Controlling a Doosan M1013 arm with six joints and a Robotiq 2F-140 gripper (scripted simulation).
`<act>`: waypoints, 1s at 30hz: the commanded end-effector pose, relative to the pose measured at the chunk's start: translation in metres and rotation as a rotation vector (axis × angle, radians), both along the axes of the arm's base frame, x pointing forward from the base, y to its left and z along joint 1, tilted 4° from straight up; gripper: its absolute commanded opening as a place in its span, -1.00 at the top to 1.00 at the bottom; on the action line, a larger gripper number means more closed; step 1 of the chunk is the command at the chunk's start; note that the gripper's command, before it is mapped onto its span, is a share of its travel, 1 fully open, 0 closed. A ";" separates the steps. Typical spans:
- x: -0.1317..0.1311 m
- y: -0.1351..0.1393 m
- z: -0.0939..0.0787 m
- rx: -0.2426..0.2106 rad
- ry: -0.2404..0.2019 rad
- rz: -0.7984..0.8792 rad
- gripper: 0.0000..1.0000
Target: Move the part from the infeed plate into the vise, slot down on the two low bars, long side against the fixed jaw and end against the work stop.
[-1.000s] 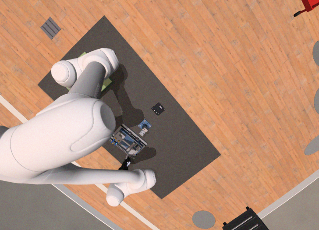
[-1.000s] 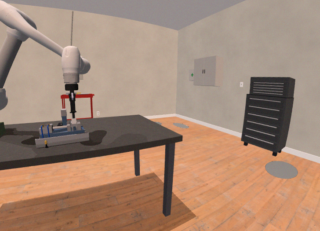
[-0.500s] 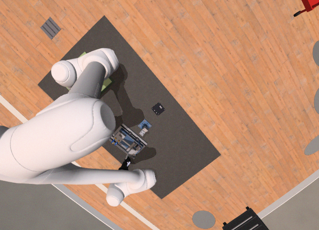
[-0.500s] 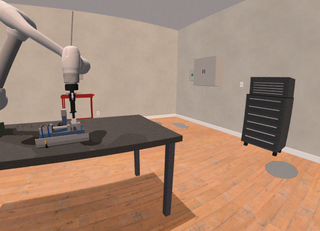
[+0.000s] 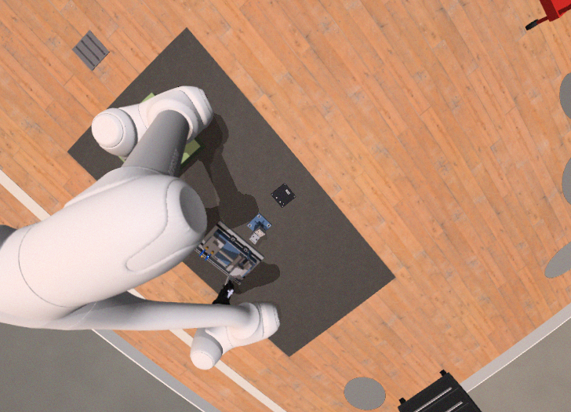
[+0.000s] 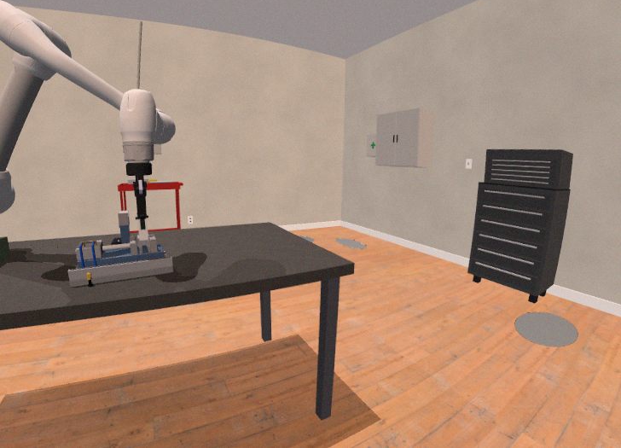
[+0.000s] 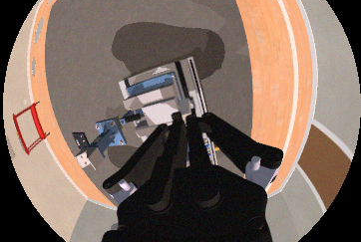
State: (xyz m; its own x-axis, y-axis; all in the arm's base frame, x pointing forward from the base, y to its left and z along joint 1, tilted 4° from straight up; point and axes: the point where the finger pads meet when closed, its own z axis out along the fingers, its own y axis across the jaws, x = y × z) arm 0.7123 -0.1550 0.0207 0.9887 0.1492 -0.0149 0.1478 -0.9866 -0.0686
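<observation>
Right now, fingers are stopped a little apart, gripping a pale block between them; gripper (image 6: 142, 226) hangs straight down at one end of the vise (image 6: 120, 270), tips just above its jaws. The infeed plate (image 5: 283, 195) looks bare, so the part isn't there. I read the pale block (image 7: 159, 115) between the jaws, held in my fingertips, as the part, though the views are too small to confirm slot direction or seating.

Step, as I judge it: setting the still-held part in place against the fixed jaw and work stop.

Next: short, gentle push, check contact on both faces, then let go and lift straight up, touching nothing.

Count: one arm, one gripper, one vise, one infeed plate, one V-block (image 5: 258, 223), one part.
</observation>
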 end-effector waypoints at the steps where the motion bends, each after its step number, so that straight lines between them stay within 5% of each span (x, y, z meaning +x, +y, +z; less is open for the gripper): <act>1: -0.003 0.003 -0.004 0.003 0.004 0.002 1.00; 30: -0.004 0.008 -0.003 0.003 0.004 0.002 1.00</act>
